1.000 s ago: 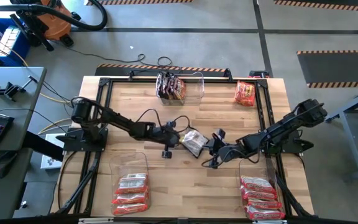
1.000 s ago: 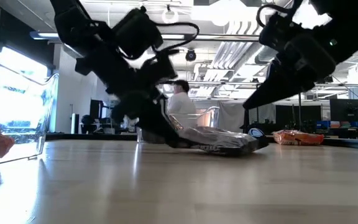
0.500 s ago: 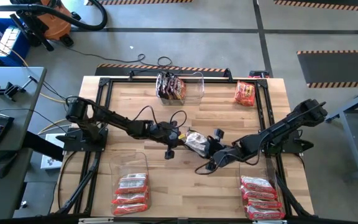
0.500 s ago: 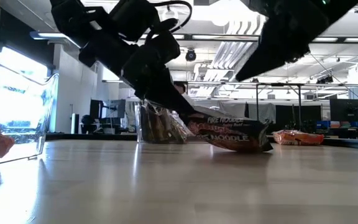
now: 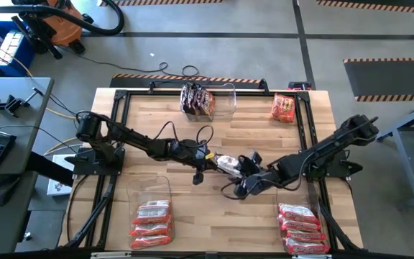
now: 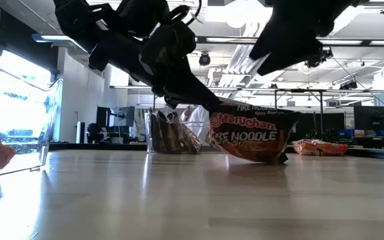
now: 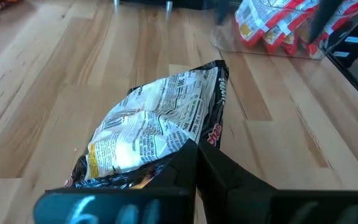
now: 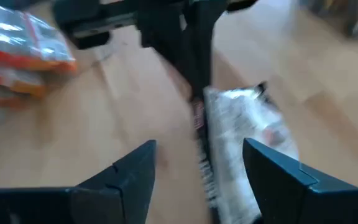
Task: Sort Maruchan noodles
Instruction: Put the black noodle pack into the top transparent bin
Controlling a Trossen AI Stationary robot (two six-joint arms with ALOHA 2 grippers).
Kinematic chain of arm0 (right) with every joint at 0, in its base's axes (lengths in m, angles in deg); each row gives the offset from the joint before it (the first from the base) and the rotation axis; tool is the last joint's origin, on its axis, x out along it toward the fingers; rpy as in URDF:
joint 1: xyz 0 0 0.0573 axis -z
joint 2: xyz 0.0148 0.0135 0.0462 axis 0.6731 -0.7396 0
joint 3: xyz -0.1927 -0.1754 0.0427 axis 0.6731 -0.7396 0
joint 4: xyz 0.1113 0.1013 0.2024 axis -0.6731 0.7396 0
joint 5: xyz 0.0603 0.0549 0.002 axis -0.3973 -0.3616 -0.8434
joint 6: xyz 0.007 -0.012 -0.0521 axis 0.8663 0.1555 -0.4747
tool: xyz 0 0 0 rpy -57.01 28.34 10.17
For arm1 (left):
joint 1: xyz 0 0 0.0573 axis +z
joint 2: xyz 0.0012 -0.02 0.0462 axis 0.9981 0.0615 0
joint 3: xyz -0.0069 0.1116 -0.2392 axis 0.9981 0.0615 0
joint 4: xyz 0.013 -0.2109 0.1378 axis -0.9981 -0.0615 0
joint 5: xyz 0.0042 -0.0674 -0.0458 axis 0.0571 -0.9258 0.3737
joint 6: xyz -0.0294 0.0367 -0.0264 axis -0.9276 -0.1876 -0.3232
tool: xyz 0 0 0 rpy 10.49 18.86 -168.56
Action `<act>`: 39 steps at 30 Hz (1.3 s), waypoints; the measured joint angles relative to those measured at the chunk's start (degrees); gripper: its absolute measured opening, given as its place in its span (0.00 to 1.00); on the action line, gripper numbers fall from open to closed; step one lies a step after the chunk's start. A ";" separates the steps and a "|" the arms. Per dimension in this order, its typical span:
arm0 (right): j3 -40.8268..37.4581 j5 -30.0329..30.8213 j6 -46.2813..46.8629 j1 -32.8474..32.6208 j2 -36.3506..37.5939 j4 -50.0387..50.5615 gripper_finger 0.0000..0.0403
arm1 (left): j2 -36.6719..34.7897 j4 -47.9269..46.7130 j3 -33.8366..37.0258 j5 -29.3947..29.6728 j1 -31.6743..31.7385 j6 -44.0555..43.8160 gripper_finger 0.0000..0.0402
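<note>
A dark Maruchan noodle packet stands tipped up on edge at the table's middle, its red-lettered face toward the low camera. Its printed back shows in the left wrist view. My left gripper is shut on it, reaching in from the table's left. My right gripper hovers open just to the packet's right, with the packet ahead of its fingers and untouched. An orange packet lies flat at the far right. My left gripper pinches the packet's edge at its raised upper corner between its two shut fingers. The fingers slant down from the table's left. The packet hangs tilted below them, and its lower corner looks to rest on the table.
A clear bin at the far middle holds dark packets. A bin at the near left holds red-and-white packets. A bin at the near right holds red ones. A black frame borders the table.
The dark packet lay flat and is now tipped up on edge: my left gripper has raised its end while the other end stays at the table. My right gripper has risen up and off the packet.
</note>
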 joint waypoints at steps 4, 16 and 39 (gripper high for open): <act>0.09 -3.14 5.46 -2.35 -0.10 -1.56 0.54 | 0.00 0.41 0.00 -0.13 0.43 -0.52 0.00; -5.50 -4.34 16.36 -3.80 -8.30 -8.40 0.45 | 0.00 4.15 0.00 -2.66 2.17 -2.54 0.00; -5.66 -0.49 11.83 2.23 -4.10 1.17 0.34 | 0.94 3.64 0.08 -2.96 -4.07 3.17 0.00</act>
